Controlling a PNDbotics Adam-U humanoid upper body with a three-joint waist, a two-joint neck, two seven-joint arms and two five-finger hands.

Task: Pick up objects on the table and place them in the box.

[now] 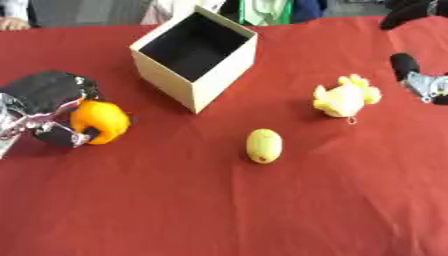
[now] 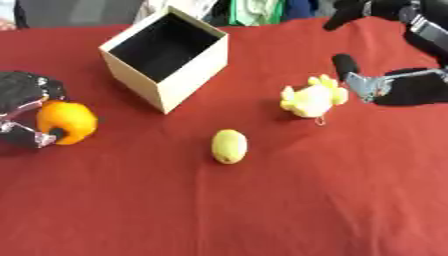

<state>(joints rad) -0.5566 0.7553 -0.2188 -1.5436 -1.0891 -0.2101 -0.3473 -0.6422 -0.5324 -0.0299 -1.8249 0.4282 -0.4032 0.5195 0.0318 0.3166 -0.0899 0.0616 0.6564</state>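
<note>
Your left hand (image 1: 45, 107) sits at the left edge of the red table (image 1: 224, 210), its fingers curled round the orange (image 1: 98, 121), which it holds just above or on the cloth; you cannot tell which. The box (image 1: 199, 82) stands open toward the far middle, tilted corner-on to you, with a dark inside, and it is near the orange but apart from it. A yellow-green fruit (image 1: 264, 145) lies on the cloth in the middle, well clear of both hands. A yellow plush toy (image 2: 311, 99) lies to its right. Your right hand (image 2: 385, 82) is over the right side, well above the table, one dark finger (image 2: 346, 64) stretched toward the toy and not closed on anything
</note>
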